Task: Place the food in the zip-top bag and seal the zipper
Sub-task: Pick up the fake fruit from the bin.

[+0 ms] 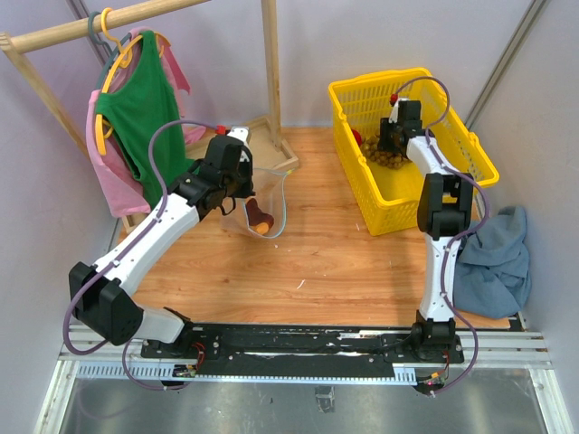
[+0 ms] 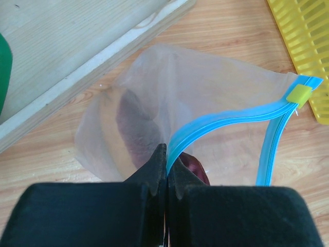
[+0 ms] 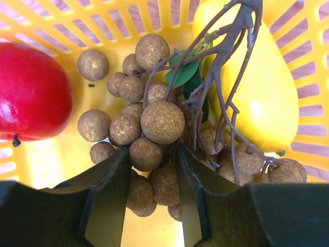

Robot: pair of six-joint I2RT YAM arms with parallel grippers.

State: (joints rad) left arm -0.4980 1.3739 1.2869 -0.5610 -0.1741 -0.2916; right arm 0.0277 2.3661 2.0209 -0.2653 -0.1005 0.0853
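Two arm bases [image 1: 434, 333] on a black rail [image 1: 298, 342] along the bottom of the overhead view. Left gripper [image 1: 246, 197] stretched forward to the zip-top bag [image 1: 271, 194], upright and open-mouthed on the wooden table [image 1: 317, 262], just beside the wooden rack base [image 1: 276, 154]; red and orange pieces [image 1: 261, 221] low inside. Right gripper [image 1: 391, 143] lowered into the yellow basket [image 1: 425, 194] at far right, well apart from the bag, right above the longan bunch [image 1: 391, 158]. Blue cloth [image 1: 498, 258] crumpled beside the right arm.

Left wrist view: black fingers [image 2: 149, 175] pressed fully together, pinching the blue zipper [image 2: 226, 117] at the bag's mouth edge. Zipper curving away to a yellow slider [image 2: 298, 95] at the far corner. Dark red piece [image 2: 131, 128] blurred behind the clear plastic, beyond the fingertips.

Right wrist view: black fingers [image 3: 110, 180] partly spread, straddling the lower fruits of the longan bunch, one tan fruit between the tips; contact on both sides unclear. Red fruit [image 3: 31, 98] to the left, yellow fruit [image 3: 267, 92] to the right behind the woody stem [image 3: 226, 62], all on the basket floor.
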